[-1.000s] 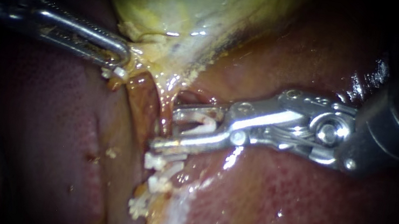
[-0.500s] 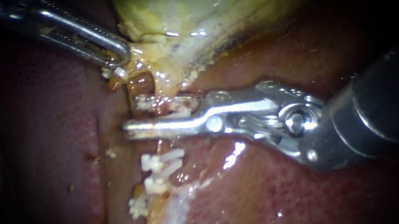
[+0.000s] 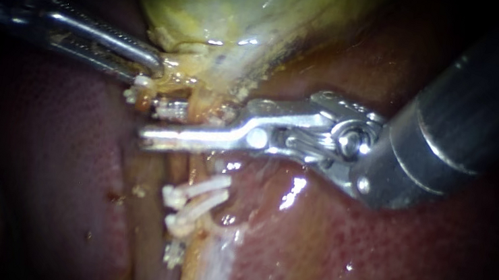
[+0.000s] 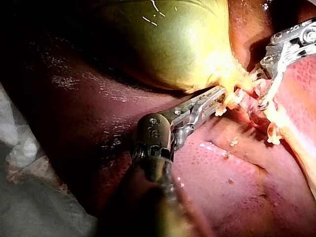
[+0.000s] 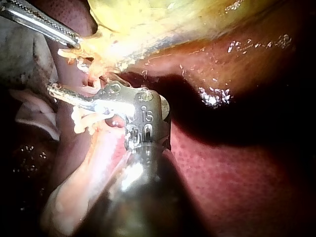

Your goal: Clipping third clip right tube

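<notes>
The right instrument (image 3: 153, 120) reaches across the tube (image 3: 191, 165), close to the narrow end of the gallbladder (image 3: 238, 8). Its jaws stand a narrow gap apart and grip a white clip (image 3: 170, 107) between them. The tube passes through the same gap, and yellow tissue hides part of the jaw nearer the gallbladder. Beyond the other jaw, on the side away from the gallbladder, a second clip (image 3: 196, 189) and a third clip (image 3: 186, 217) sit across the tube, close together and just clear of that jaw. The left instrument (image 3: 150, 66) lies just beside the right instrument's jaw tips, its jaws pressed together on the gallbladder's yellow edge, pinching it. Red liver (image 3: 378, 265) lies beneath both instruments.
</notes>
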`<control>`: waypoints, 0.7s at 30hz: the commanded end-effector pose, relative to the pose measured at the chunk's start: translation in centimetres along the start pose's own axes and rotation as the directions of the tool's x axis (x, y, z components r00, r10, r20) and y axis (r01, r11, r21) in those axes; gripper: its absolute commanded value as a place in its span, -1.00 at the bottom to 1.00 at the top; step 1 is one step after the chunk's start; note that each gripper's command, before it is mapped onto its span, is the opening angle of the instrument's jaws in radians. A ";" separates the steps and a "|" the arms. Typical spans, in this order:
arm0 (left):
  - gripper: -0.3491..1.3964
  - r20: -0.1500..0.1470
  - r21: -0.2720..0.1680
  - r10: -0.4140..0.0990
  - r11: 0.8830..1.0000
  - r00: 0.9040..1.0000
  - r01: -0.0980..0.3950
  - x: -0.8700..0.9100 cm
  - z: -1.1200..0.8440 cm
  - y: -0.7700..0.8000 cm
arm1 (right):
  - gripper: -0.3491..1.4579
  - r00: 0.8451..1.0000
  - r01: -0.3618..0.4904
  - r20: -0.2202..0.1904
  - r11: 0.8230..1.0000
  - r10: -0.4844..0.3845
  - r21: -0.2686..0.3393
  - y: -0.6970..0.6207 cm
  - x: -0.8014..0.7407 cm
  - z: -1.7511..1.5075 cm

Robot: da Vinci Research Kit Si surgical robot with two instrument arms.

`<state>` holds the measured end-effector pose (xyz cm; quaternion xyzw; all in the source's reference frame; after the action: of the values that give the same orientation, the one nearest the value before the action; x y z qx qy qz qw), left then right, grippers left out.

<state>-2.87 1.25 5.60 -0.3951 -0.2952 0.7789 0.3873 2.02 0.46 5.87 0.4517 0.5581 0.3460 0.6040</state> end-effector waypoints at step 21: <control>-1.00 0.000 0.000 0.000 1.000 1.000 0.000 0.00 0.00 0.00 | -0.23 0.998 -0.036 -0.054 0.998 0.038 0.044 -0.32 0.35 -0.06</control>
<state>-2.87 1.25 5.60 -0.3950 -0.2952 0.7790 0.3872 1.98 0.68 5.44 0.4664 0.5727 0.3583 0.5710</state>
